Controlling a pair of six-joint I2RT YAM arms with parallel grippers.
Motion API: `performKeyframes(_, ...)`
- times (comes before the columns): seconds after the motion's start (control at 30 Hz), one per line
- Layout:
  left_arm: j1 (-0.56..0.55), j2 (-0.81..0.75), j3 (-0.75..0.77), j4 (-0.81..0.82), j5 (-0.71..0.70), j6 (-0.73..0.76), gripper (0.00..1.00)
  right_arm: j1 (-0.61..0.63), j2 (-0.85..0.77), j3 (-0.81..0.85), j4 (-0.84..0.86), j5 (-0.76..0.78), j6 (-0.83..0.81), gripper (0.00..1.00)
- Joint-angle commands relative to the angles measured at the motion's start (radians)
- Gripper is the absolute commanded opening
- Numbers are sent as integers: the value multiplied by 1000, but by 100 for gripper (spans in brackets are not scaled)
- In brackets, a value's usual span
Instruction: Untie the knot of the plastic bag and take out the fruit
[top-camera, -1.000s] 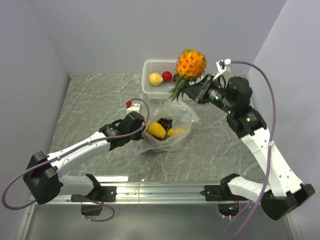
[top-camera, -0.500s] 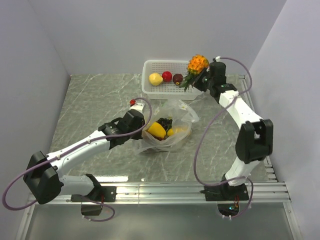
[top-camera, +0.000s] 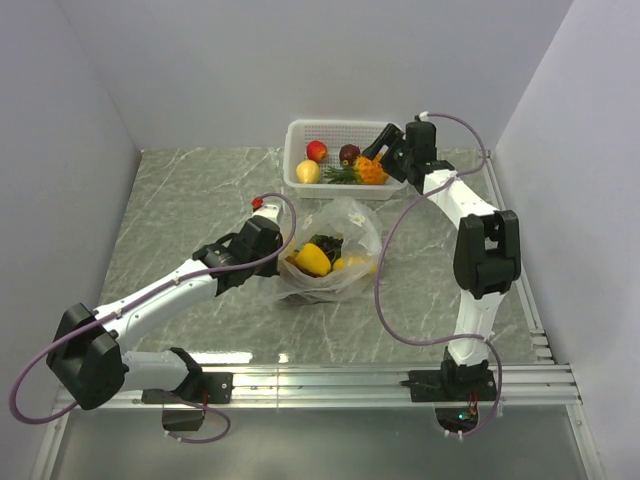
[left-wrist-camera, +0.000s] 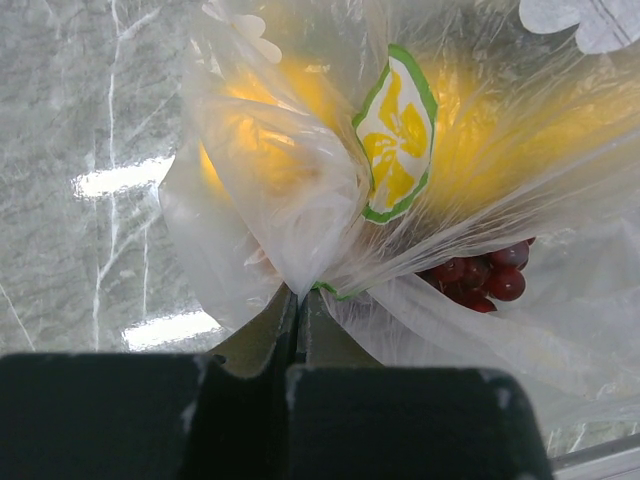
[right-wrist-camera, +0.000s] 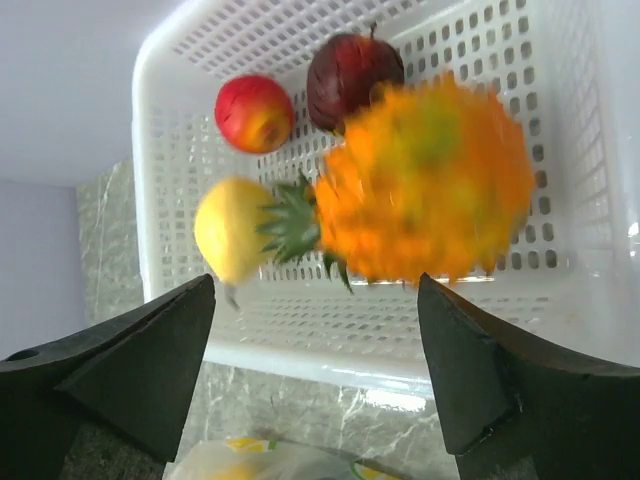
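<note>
Veined marble table (top-camera: 180, 200); crinkly clear plastic bag (top-camera: 352, 216); perforated white basket (top-camera: 330, 125)

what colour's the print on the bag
The print on the plastic bag is yellow with a green edge, clearest in the left wrist view.

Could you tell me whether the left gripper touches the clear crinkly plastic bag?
Touching: left wrist view shows the left gripper shut on a fold of the clear crinkly plastic bag.

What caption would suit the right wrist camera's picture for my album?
Open right hand over a white basket containing an orange pineapple, a red apple, a dark red fruit and a yellow fruit.
</note>
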Motion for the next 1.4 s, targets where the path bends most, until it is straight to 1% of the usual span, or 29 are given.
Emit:
performKeyframes(0.0,9,-20,0,22,21,10,1,1,-152,32,-1,26,-72,89)
performKeyframes(0.03,9,-25,0,23,24,8,1,9,-183,20,-8,18,-89,88)
performKeyframes(0.07,11,-25,-2,26,25,8,1,27,-218,-6,-14,15,-139,87)
performKeyframes(0.1,13,-28,-2,23,24,6,1,39,-293,-20,-33,10,-168,86)
performKeyframes(0.13,14,-28,-2,23,22,6,1,56,-333,-32,-47,7,-201,84)
performKeyframes(0.17,16,-29,0,22,21,6,1,93,-413,-57,-73,10,-266,83)
performKeyframes(0.23,22,-31,1,18,22,6,1,147,-490,-81,-107,39,-343,80)
performKeyframes(0.27,23,-32,1,18,22,3,1,215,-554,-100,-151,62,-423,79)
performKeyframes(0.3,25,-34,0,18,24,5,1,251,-583,-108,-176,91,-464,79)
performKeyframes(0.33,26,-38,0,20,28,5,1,288,-613,-115,-198,104,-544,77)
performKeyframes(0.4,29,-43,0,20,33,5,1,386,-675,-144,-251,109,-587,77)
performKeyframes(0.43,31,-45,-2,20,44,5,1,415,-711,-175,-270,101,-600,77)
performKeyframes(0.47,32,-46,-3,18,45,5,1,441,-726,-192,-273,93,-606,77)
performKeyframes(0.5,32,-49,-3,18,50,5,1,493,-742,-213,-274,90,-609,77)
performKeyframes(0.6,32,-54,-5,14,54,5,1,565,-769,-285,-278,84,-618,76)
performKeyframes(0.63,31,-55,-5,12,53,6,1,604,-768,-301,-279,90,-621,75)
performKeyframes(0.7,32,-57,-5,8,51,6,1,627,-736,-333,-293,101,-611,72)
performKeyframes(0.73,32,-60,-5,11,48,6,1,633,-719,-335,-307,102,-591,67)
performKeyframes(0.8,32,-64,-7,8,42,6,1,648,-670,-342,-325,99,-568,60)
performKeyframes(0.83,31,-65,-7,8,41,6,1,649,-656,-350,-324,87,-549,52)
performKeyframes(0.87,31,-66,-8,6,39,6,1,649,-630,-367,-318,83,-541,47)
performKeyframes(0.93,32,-66,-7,3,36,5,1,649,-602,-382,-310,98,-531,40)
performKeyframes(0.97,32,-68,-8,3,38,5,1,649,-576,-400,-301,101,-532,38)
performKeyframes(1.13,32,-75,-8,5,34,6,1,649,-466,-405,-267,147,-532,37)
performKeyframes(1.23,32,-72,-10,2,33,6,1,655,-406,-448,-229,144,-515,37)
performKeyframes(1.3,32,-71,-10,2,33,5,1,673,-392,-483,-186,130,-506,38)
performKeyframes(1.37,32,-71,-11,0,33,2,1,722,-395,-534,-158,135,-492,42)
